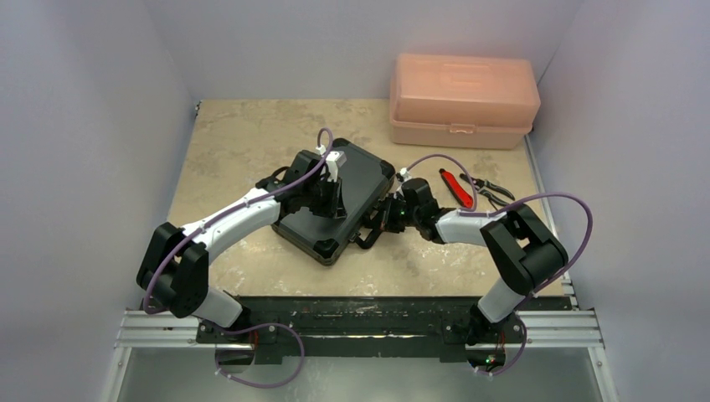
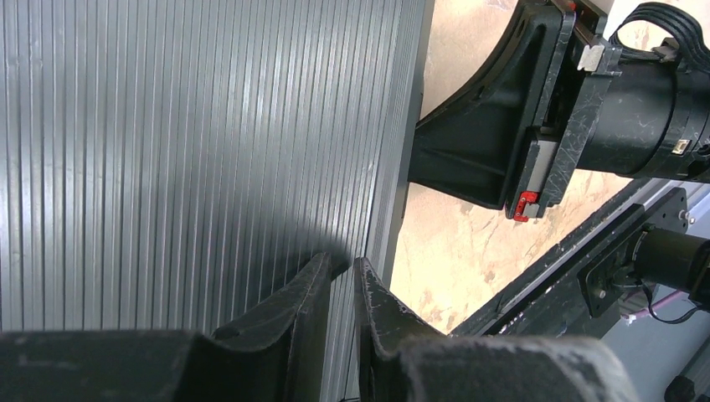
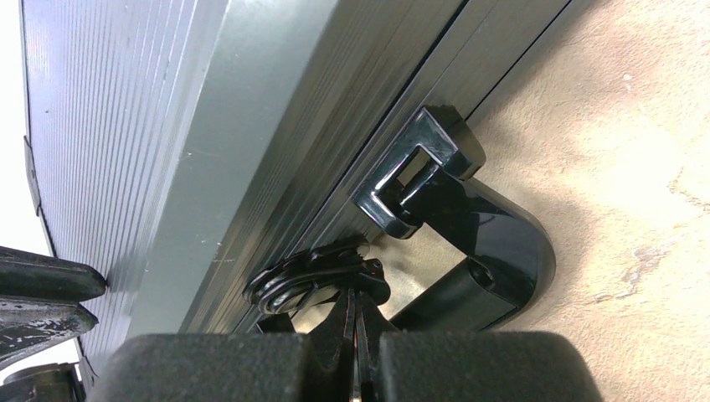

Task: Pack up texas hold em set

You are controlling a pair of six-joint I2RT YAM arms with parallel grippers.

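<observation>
Case [image 1: 362, 172], black, ribbed lid down, lies skewed mid-counter [image 1: 243, 142]. Right of it, red tool and dark-handled pliers [image 1: 469, 186]; behind those, shut pink box [image 1: 463, 99] at far right corner. Left arm reaches in over case, left tool [image 2: 343, 266] tips nearly together, nothing between, resting on lid near its edge. Right arm bent low, right tool [image 3: 355, 306] pinched closed, tips against latch [image 3: 314, 272] on case's side, beside glossy handle [image 3: 494, 247]. Counter beige, marbled; plain pale walls [image 1: 75, 126] around.
</observation>
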